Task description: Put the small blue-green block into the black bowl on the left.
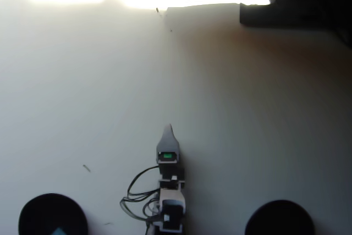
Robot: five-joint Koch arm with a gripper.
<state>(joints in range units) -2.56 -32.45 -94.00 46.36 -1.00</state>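
The black bowl (33, 216) sits at the bottom left of the overhead view, cut off by the frame edge. Inside it, right at the bottom edge, shows a corner of the small blue-green block (56, 231). My gripper (169, 130) points up the picture from the bottom centre, well to the right of that bowl and over bare table. Only one pointed tip shows, so I cannot tell whether the jaws are open or shut. Nothing is visible at the tip. A green light (167, 156) glows on the gripper body.
A second black bowl (280, 218) sits at the bottom right. Black cables (135, 191) loop left of the arm. A dark object (297, 4) lies along the top right edge, and bright glare washes out the top left. The table (165, 70) is white.
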